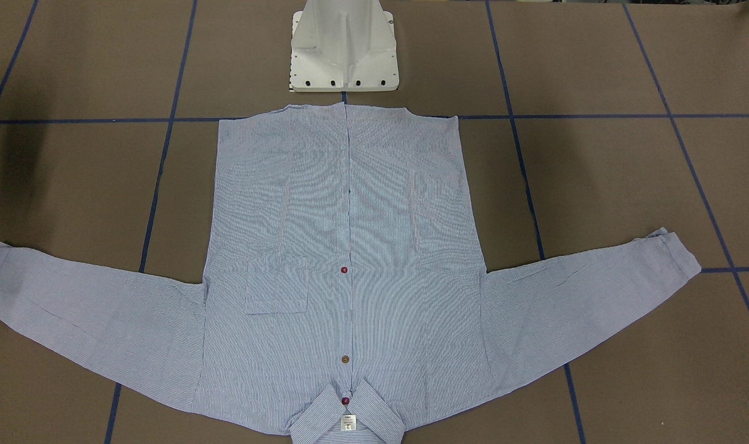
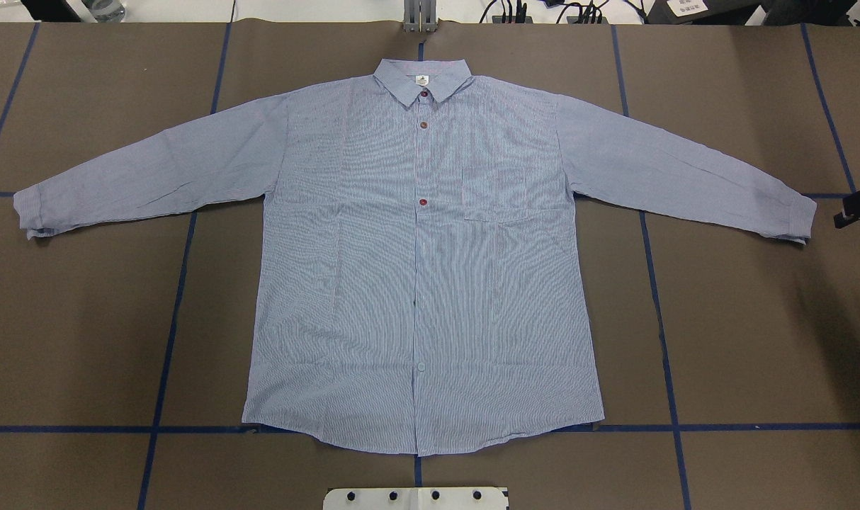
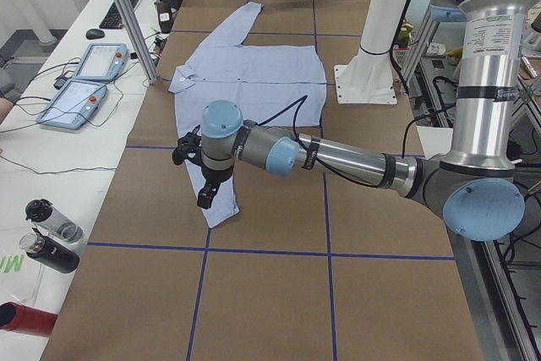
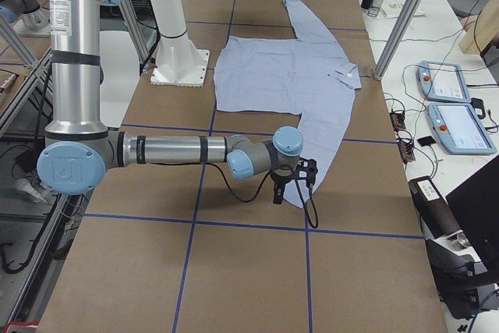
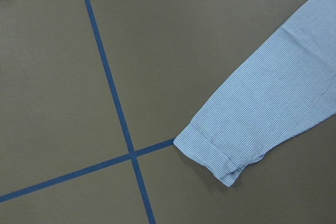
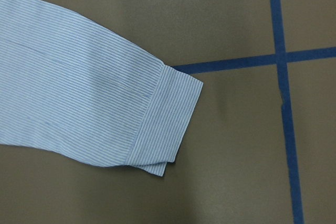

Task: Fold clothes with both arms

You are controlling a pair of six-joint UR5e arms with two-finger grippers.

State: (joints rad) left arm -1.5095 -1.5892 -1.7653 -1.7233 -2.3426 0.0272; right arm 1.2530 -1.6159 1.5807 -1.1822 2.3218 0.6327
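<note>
One striped shirt (image 2: 416, 283) lies flat and face up in the middle of the brown surface (image 2: 756, 340), buttoned down the front. Its collar (image 2: 421, 79) points to the far edge, away from the white base (image 1: 343, 49), and its hem lies near the edge where that base stands. The chest pocket (image 2: 508, 195) sits on the robot's right half of the front. Both sleeves are spread out sideways, slanting a little toward the base side, each reaching toward one end of the surface. The left cuff (image 5: 210, 150) rests beside a crossing of the blue tape lines (image 5: 113, 103), with one line running up to its corner. The right cuff (image 6: 168, 124) lies flat with another line meeting its end.

The left end effector (image 3: 203, 188) hangs pointing down over the end of the left sleeve. I cannot tell whether its fingers are spread or pressed together. The right end effector (image 4: 288, 183) hangs by the end of the right sleeve. From overhead only a black part of it shows, just beyond the cuff, and I cannot tell the state of its fingers either.

Two control tablets (image 3: 84, 82) and some bottles (image 3: 46, 234) lie on a white side table (image 3: 51, 158) along the far edge.
</note>
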